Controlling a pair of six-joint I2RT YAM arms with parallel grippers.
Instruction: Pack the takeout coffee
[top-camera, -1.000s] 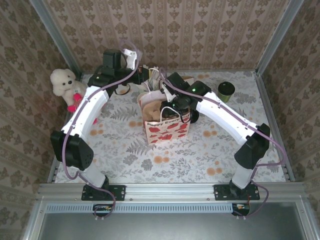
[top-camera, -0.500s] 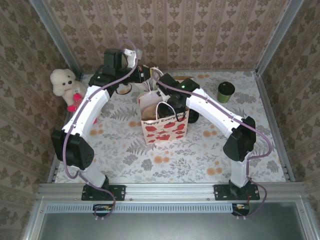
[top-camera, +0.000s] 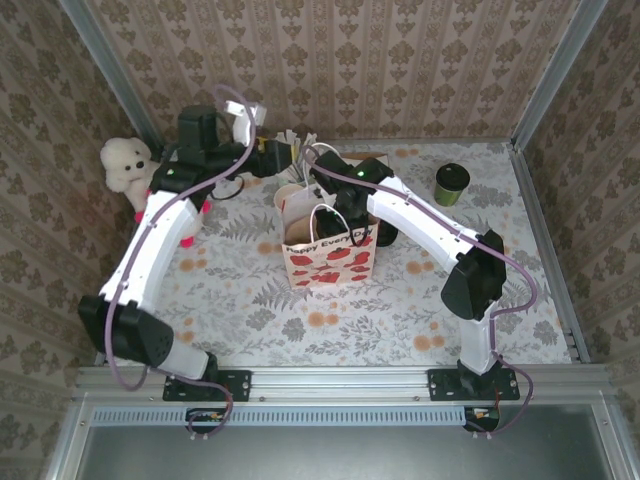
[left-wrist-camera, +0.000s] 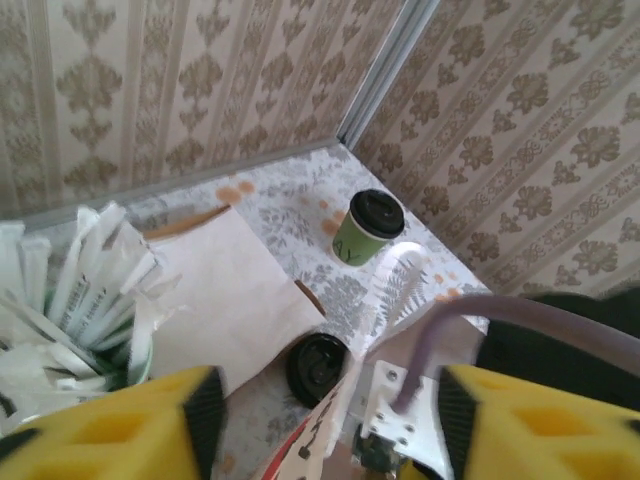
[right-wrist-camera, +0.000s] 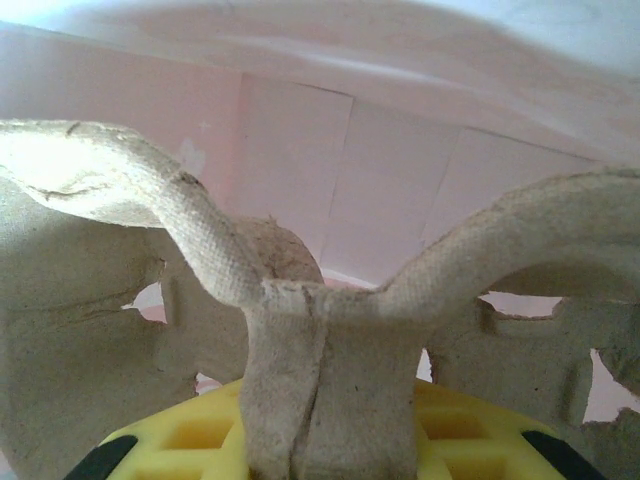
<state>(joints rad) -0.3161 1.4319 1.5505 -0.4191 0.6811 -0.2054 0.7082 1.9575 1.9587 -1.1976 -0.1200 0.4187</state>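
Right wrist — pincer (right-wrist-camera: 330, 445) on pulp carrier (right-wrist-camera: 120, 330)

Pulp carrier (right-wrist-camera: 330, 330) gripped by end effector (right-wrist-camera: 330, 455); pink wall (right-wrist-camera: 300, 150) behind.

The leaf-and-flower patterned table (top-camera: 400, 310) carries a poppy-printed paper bag (top-camera: 330, 262) standing at its centre, the takeout coffee (top-camera: 451, 183) upright at two o'clock, a white plush bear (top-camera: 128, 168) at ten o'clock, and a flat black lid (left-wrist-camera: 318, 366) just beside a pale paper bag (left-wrist-camera: 235, 300) lying flat toward twelve.
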